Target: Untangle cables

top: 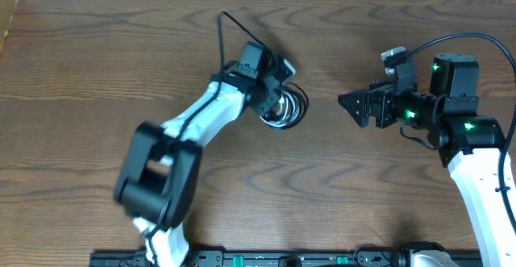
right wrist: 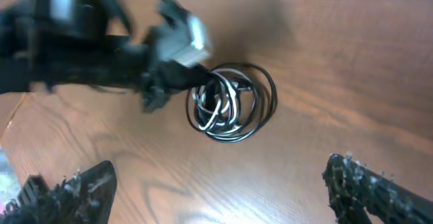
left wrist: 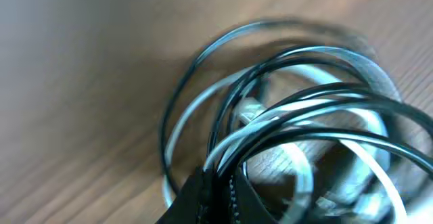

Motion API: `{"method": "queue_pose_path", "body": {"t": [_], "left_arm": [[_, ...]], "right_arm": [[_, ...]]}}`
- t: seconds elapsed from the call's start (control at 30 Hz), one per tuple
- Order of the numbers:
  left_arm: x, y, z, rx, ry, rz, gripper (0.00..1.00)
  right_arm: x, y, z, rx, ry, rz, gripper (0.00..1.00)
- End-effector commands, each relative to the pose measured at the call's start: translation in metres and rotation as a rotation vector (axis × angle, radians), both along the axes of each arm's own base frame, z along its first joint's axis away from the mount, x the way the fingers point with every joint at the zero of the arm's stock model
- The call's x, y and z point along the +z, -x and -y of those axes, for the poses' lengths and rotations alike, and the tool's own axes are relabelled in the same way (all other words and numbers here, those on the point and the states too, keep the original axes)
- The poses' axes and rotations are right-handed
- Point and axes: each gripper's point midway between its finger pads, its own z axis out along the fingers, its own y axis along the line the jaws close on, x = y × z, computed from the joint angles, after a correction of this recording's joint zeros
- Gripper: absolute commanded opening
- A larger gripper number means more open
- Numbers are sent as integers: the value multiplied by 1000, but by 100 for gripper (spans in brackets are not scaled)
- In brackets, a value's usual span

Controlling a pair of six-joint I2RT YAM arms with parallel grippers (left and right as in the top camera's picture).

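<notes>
Dark wood table (top: 97, 57) | cables (top: 295, 108): one tangled coil held up off it | left gripper (top: 272, 98) at coil's edge, gripping it | right gripper (top: 348, 107) beside coil, apart, spread wide, empty | likely light, floppy, springy, slick; I'd pinch one outer loop

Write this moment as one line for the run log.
left fingers: at cable bundle, gripping it | right fingers: open, apart from bundle | bundle: coiled, held up off table

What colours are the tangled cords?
The coiled bundle of thin cords is black and white; right wrist view shows it best.
</notes>
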Motion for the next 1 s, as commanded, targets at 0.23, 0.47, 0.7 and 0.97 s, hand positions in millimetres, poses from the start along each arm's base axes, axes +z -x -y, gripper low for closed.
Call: {"method": "queue_pose_path", "body": {"t": [0.23,0.47,0.7,0.97], "left_arm": [[194,45,-1,191,416,122,7],[184,48,1,240,440,50,7],[190,42,-7,301,481,42,7],[293,53,-27,219,954,-78,7]], "right_arm": [[27,-22,-28,-148,-101,7,81],[21,-27,-48,-139,-100,7,76],[-6,-42,-55,-142,-92,-54,74],[-30,-56,-59,-158,-98,-103,72]]}}
